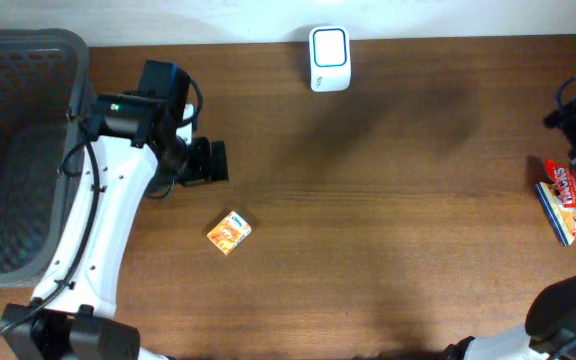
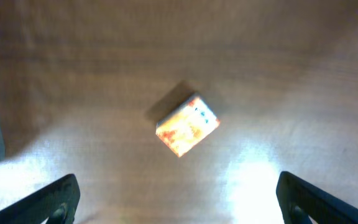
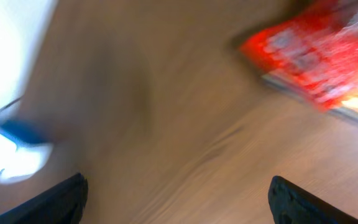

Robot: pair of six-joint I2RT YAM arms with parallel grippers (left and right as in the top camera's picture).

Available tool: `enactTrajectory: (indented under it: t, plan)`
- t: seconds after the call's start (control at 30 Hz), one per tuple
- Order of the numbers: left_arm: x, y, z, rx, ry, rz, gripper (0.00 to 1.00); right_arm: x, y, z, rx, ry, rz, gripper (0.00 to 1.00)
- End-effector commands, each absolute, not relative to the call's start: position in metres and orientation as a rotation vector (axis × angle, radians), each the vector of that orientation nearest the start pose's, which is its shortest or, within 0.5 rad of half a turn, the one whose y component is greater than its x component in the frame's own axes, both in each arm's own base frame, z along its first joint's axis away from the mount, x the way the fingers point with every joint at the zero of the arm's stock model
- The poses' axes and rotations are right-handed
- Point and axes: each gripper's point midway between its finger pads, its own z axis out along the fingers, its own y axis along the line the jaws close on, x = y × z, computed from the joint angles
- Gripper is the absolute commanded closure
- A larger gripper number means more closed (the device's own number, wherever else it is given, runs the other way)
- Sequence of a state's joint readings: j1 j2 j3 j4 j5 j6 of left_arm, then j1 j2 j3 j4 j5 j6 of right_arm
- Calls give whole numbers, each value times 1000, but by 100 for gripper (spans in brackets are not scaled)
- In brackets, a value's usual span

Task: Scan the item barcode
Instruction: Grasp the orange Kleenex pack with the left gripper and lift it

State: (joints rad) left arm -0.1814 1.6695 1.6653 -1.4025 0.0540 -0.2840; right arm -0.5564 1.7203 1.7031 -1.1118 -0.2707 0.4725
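Left of centre on the brown wooden surface [image 1: 388, 220] lies a small orange box [image 1: 229, 232]. It rests flat on a broad face, turned at a slant, with bare wood all round it. It appears to be the item to scan. A white barcode scanner with a blue-rimmed window [image 1: 329, 45] sits at the far edge, well apart from the box. No barcode can be made out on the face that shows, so it may be on a side or underneath.

The left fingers [image 2: 58, 200] are spread wide and hold nothing. Seen from the left wrist camera, the box lies ahead of them, centred between the two tips and touching neither. The step in hand seems to be the reach for the pick. To do it well, the wrist would need to turn so the fingers close square across the box's narrow sides. They should then lower until the tips bracket it before closing. A skewed grip could spin or push so small a box.

The left arm [image 1: 98, 240] rises from the near left corner beside a grey mesh basket [image 1: 28, 60]. It bends and points its wrist rightward, just beyond the box.

The right fingers [image 3: 64, 200] are wide apart and empty, above the far right edge near blurred red packets [image 3: 316, 56].
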Motion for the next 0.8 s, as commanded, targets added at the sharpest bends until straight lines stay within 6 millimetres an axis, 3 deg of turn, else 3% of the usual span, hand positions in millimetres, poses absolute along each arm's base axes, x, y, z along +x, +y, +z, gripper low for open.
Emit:
enactTrajectory:
  t: [0.0, 0.03, 0.1, 0.13, 0.23, 0.3, 0.4, 0.47, 0.57, 0.63, 0.77]
  plan:
    - [302, -66, 156, -146, 3118, -110, 16, 391, -108, 226, 1089, 2407, 725, 7]
    - [289, -68, 134, -148, 3174, -123, 27, 394, -96, 226, 1052, 2430, 735, 7]
    - [277, -77, 98, -144, 3218, -193, 37, 399, -73, 226, 984, 2468, 753, 6]
    - [273, -80, 72, -145, 3212, -234, 43, 403, -61, 227, 942, 2483, 756, 6]
    - [276, -81, 36, -255, 3148, -253, 50, 406, -46, 223, 892, 2521, 711, 6]
    - [279, -82, 18, -320, 3106, -267, 62, 404, -36, 222, 871, 2548, 717, 6]
    - [278, -90, 8, -373, 3082, -344, 75, 400, -32, 220, 877, 2570, 721, 5]
    - [288, -115, 12, -383, 3031, -541, 76, 398, -31, 219, 884, 2580, 723, 5]
    - [301, -144, 16, -386, 2964, -643, 73, 394, -30, 217, 855, 2603, 716, 5]
    - [309, -183, 19, -250, 2904, -740, 72, 387, -28, 215, 833, 2635, 713, 5]
    - [320, -264, 36, 40, 2709, -926, 56, 377, -25, 211, 827, 2683, 715, 5]
